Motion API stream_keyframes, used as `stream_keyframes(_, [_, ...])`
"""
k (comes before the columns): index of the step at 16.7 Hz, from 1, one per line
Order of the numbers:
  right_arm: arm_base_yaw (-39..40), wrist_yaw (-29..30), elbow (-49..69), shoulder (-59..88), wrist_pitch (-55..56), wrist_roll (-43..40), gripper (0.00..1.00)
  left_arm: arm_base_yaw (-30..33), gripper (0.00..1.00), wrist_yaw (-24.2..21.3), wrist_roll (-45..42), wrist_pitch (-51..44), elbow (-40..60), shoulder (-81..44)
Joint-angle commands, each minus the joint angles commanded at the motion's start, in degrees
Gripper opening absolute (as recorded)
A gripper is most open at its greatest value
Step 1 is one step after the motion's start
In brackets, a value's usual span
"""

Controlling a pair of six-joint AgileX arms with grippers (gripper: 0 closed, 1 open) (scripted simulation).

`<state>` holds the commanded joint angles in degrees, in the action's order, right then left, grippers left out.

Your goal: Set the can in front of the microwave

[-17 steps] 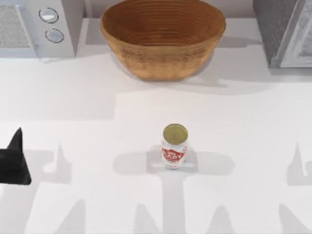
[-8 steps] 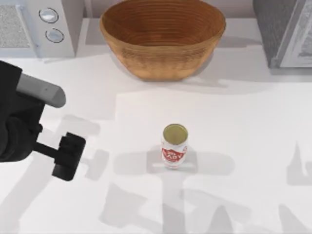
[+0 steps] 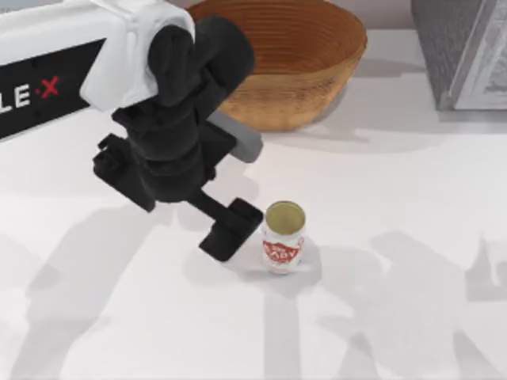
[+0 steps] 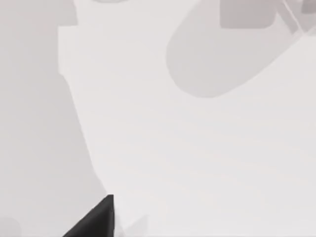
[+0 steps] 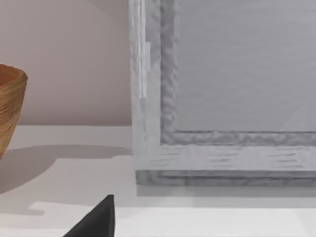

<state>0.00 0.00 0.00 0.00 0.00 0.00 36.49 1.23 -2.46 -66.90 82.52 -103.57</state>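
The can [image 3: 283, 236] is seen upright near the middle of the white desk [image 3: 412, 206], in front of the woven basket [image 3: 293, 71]. The left tool [image 3: 231, 229] is held just beside the can's left side; whether it is spread or pressed together cannot be told.

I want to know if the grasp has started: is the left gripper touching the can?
Cannot tell. In the top view the left gripper sits right beside the can, its dark edge meeting the can's outline, but neither contact nor a gap shows plainly.

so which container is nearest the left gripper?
The small white can with red lettering, right beside the left gripper; the woven brown basket sits farther back.
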Motion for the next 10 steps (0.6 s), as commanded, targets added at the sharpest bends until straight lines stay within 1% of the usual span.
stream_keyframes(3, [0.00,0.00,0.00,0.00,0.00,0.00,1.00,3.94,1.00,-0.34,0.27,-5.95,13.54,-11.27])
stream_keyframes(6, [0.00,0.00,0.00,0.00,0.00,0.00,1.00,6.73,1.00,-0.85,0.57,-9.22,24.47,-18.92])
stream_keyframes(8, [0.00,0.00,0.00,0.00,0.00,0.00,1.00,7.92,1.00,-1.16,0.74,-10.25,29.48,-22.00])
stream_keyframes(10, [0.00,0.00,0.00,0.00,0.00,0.00,1.00,8.49,1.00,-1.35,0.84,-10.62,31.94,-23.45])
